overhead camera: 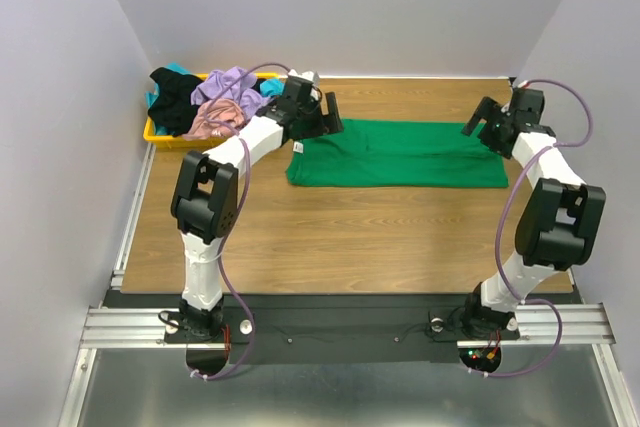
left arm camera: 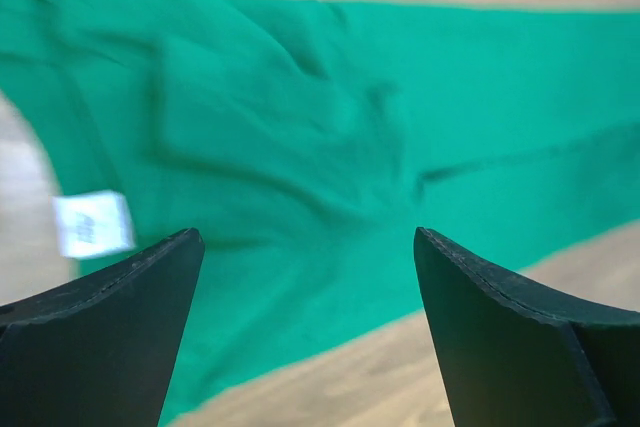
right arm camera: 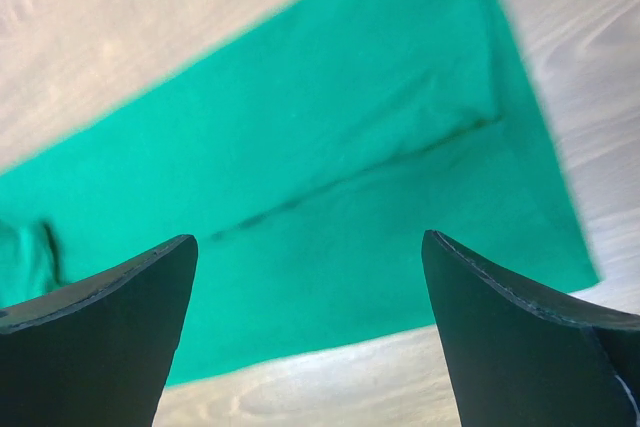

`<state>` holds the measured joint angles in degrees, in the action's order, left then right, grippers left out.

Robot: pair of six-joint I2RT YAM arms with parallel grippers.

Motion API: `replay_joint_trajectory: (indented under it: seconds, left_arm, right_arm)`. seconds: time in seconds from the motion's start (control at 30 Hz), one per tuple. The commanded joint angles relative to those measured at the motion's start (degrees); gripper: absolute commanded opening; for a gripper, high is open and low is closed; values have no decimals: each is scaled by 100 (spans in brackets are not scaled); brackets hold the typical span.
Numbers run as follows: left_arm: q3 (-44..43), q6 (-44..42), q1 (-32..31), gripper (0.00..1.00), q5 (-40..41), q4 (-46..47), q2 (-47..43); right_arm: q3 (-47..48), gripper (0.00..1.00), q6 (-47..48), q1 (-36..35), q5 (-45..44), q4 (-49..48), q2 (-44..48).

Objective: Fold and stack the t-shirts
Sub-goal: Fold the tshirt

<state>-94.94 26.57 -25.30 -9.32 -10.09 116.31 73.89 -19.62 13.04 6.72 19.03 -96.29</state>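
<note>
You see the right gripper (right arm camera: 310, 237) with its two black fingers (right arm camera: 100, 337) in the lower corners of the frame, set wide apart with nothing between them. Beyond them the green t-shirt (right arm camera: 330, 147) lies flat on the wooden table (right arm camera: 120, 37), a band running from lower left to upper right, creased lengthwise.

Wood-grain table (overhead camera: 330, 237), pale plain walls (overhead camera: 60, 97) on three sides. Yellow tray (overhead camera: 158, 139) at table's far-left corner, rim mostly hidden, seemingly plastic. Black strip (overhead camera: 340, 329) and metal rails (overhead camera: 120, 325) along near edge.
</note>
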Motion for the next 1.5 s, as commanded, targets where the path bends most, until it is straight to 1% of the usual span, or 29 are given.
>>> replay_joint_trajectory:
  seconds: [0.0, 0.13, 0.23, 0.3, 0.37, 0.4, 0.47, 0.5, 0.57, 0.7, 0.77, 0.8, 0.83, 0.87, 0.9, 0.97, 1.0, 1.03, 1.07, 1.1, 1.13, 1.17, 1.2, 1.23, 1.3, 1.33, 1.37, 1.4, 1.47]
  left_arm:
    - [492, 260, -177, 99, -271, 656, -302]
    - [503, 314, -195, 99, -447, 780, 48]
    - [239, 332, -195, 99, -421, 710, 479]
    - [11, 297, -195, 99, -378, 588, 742]
    - [-846, 200, -195, 99, -229, 193, 1243]
    - [-1103, 182, -195, 98, -219, -105, 1610]
    - [-1570, 173, -195, 99, -236, -352, 1972]
    - [-1990, 147, -195, 99, -289, -475, 2296]
    - [-2527, 270, -195, 99, -394, -739, 2606]
    - [-3608, 674, -195, 99, -737, -618, 3055]
    - [-3812, 910, -195, 99, -869, -302, 3239]
    - [-3944, 955, -186, 99, -948, -179, 3292]
    - [-3971, 1034, -186, 99, -1001, 109, 3380]
    - [-3980, 1252, -186, 99, -1010, 278, 3415]
    - [-4041, 1333, -186, 99, -1010, 427, 3442]
    - [-4243, 1482, -177, 99, -1010, 604, 3652]
    - [-4453, 1648, -168, 99, -1010, 622, 3792]
    - [-4507, 1728, -168, 99, -1045, 718, 3855]
    - [-4516, 1833, -168, 99, -1063, 832, 3881]
    - [-4473, 2017, -168, 99, -1063, 937, 3899]
    - [-4464, 2106, -168, 99, -1150, 1182, 3960]
    - [-4463, 2177, -168, 99, -1186, 1237, 4004]
    - [-4542, 2290, -168, 99, -1203, 1272, 4057]
    - [-4560, 2335, -160, 99, -1212, 1359, 4127]
    - [-4595, 2440, -160, 99, -1142, 1456, 4189]
    - [-4587, 2511, -160, 99, -1125, 1648, 4241]
    - [-4526, 2572, -160, 99, -1133, 1833, 4251]
    - [-4273, 2668, -160, 99, -1185, 2131, 4242]
    - [-4357, 2959, -125, 99, -1405, 2397, 4373]
  right_arm:
    - [-173, 100, 90, -178, 277, 22, -292]
    - [169, 100, 98, -231, 198, 22, -898]
    - [591, 100, 46, -249, 242, 31, -1355]
    - [557, 100, -7, -267, 303, 22, -1436]
    - [268, 100, -200, -293, 190, 22, -1480]
    - [-21, 100, -253, -319, 128, 22, -1472]
    - [-364, 100, -515, -354, 93, 31, -1384]
    - [-532, 100, -630, -381, 110, 31, -1314]
    - [-1112, 100, -964, -451, 67, 13, -1095]
    - [-1964, 100, -1202, -1030, -285, -30, -366]
    - [-2594, 100, -1604, -1530, -547, -31, 179]
    - [-2799, 100, -1685, -1941, -627, -22, 372]
    - [-2992, 100, -1790, -2111, -637, -22, 783]
    - [-3447, 100, -2122, -2269, -637, -30, 987]
    - [-3643, 100, -2256, -2653, -620, -31, 1190]
    - [-4100, 100, -2816, -3077, -523, -57, 1838]
    - [-4476, 100, -2985, -3575, -488, -100, 2051]
    - [-4636, 100, -3343, -3832, -479, -118, 2218]
    - [-4742, 100, -3460, -4096, -461, -118, 2490]
    - [-4848, 100, -3600, -4603, -444, -118, 2605]
    - [-4988, 100, -3898, -4843, -374, -118, 2685]
    - [-5024, 100, -3996, -5089, -330, -127, 2764]
    - [-5024, 100, -4128, -5657, -382, -119, 2869]
    - [-5007, 100, -4216, -5959, -434, -127, 2896]
    - [-4762, 100, -4007, -6565, -313, -57, 2775]
    - [-4517, 100, -3710, -6742, 36, -66, 2687]
    - [-4402, 100, -3620, -6936, 162, -48, 2581]
    - [-4253, 100, -3524, -7373, 206, -48, 2450]
    - [-3797, 100, -3242, -7736, 172, 22, 2063]
